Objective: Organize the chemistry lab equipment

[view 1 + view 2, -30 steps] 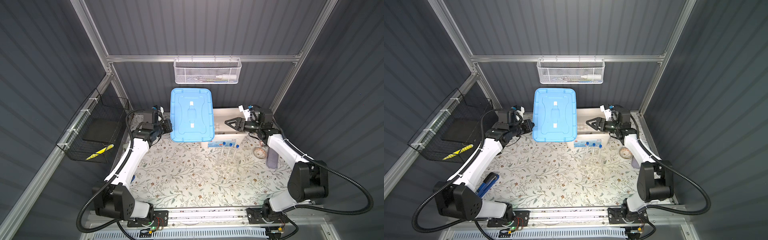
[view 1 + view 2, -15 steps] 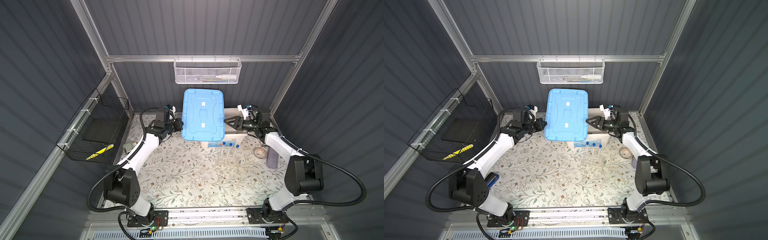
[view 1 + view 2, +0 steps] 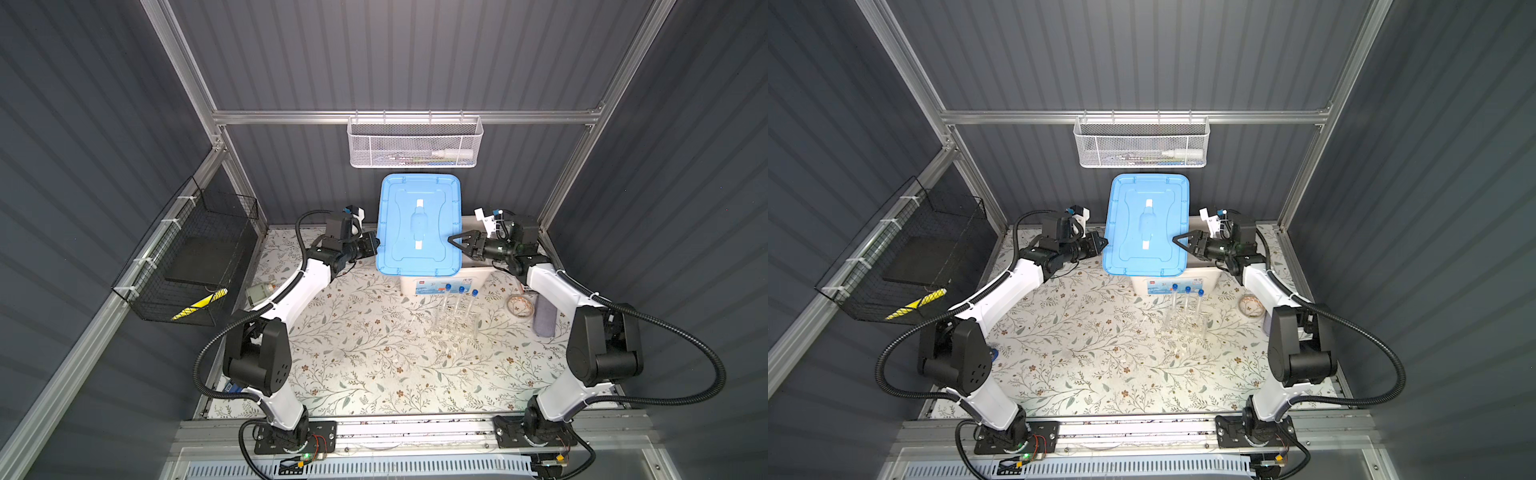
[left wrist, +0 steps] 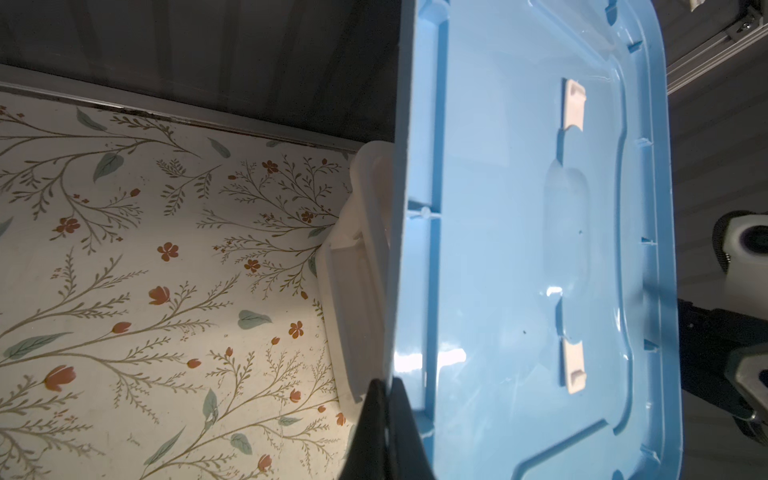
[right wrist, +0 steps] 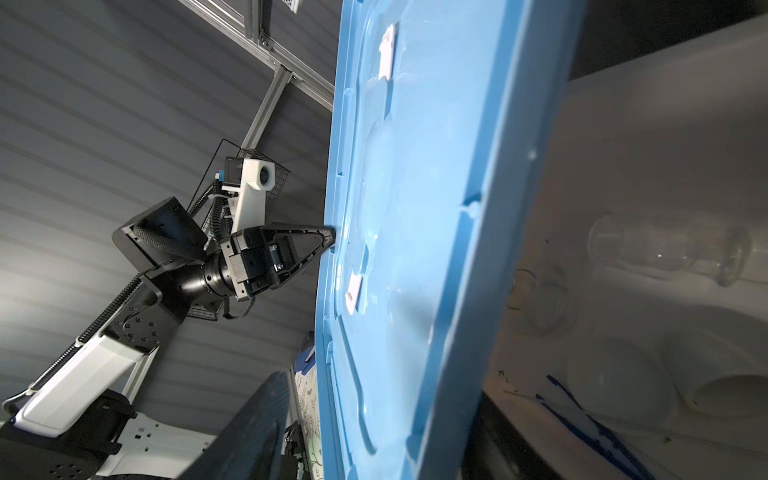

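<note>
A blue lid (image 3: 417, 226) (image 3: 1146, 226) hangs tilted over a white bin (image 3: 440, 286). My left gripper (image 3: 372, 248) (image 4: 388, 399) is shut on the lid's left rim. My right gripper (image 3: 455, 243) (image 5: 365, 424) is open, with one finger on each side of the lid's right edge. The right wrist view shows the inside of the bin with a glass flask (image 5: 665, 249), white dishes (image 5: 615, 382) and blue tweezers (image 5: 582, 419). In front of the bin, three blue-capped test tubes (image 3: 457, 305) stand in a clear rack (image 3: 453, 328).
A grey motor (image 3: 259, 290) lies at the mat's left edge. A patterned round dish (image 3: 519, 305) and a grey cylinder (image 3: 544, 320) sit under the right arm. A black wire basket (image 3: 191, 266) hangs on the left wall and a white mesh basket (image 3: 415, 143) on the back rail.
My left gripper has carried the lid to the right, further over the bin. My right gripper's jaws have stayed open as the lid's right edge came between them.
</note>
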### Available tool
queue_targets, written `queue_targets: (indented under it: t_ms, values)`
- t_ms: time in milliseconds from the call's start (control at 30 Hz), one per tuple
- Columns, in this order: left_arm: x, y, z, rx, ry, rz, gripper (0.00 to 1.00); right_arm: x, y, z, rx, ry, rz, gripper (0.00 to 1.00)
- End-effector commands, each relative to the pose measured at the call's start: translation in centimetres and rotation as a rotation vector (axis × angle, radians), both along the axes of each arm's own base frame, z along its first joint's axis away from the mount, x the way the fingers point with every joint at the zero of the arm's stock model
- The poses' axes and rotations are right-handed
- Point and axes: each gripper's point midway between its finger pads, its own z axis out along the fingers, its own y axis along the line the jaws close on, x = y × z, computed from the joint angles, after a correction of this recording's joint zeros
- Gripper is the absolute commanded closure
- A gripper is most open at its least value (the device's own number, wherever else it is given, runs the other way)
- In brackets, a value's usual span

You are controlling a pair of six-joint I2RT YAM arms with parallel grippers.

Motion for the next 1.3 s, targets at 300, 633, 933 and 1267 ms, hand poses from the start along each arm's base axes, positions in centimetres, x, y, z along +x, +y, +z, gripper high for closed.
queue_targets:
  t_ms: [300, 633, 933, 1267]
  values:
    - [1.2, -2.7, 2.2, -0.075, -0.067, -0.056, 1.0, 0.3, -0.3, 1.7, 0.025, -0.036, -0.01, 0.5]
    - [1.1, -3.9, 2.2, -0.102, -0.064, -0.101, 1.0, 0.6, -0.5, 1.4, 0.024, -0.015, -0.034, 0.68]
    - [0.9, -3.4, 2.3, -0.069, -0.07, -0.087, 0.84, 0.3, -1.8, 2.3, -0.035, -0.056, -0.117, 0.82]
    - [0.7, -0.8, 3.4, 0.02, -0.121, 0.013, 0.4, -1.7, -2.8, 6.4, -0.05, -0.191, -0.184, 0.83]
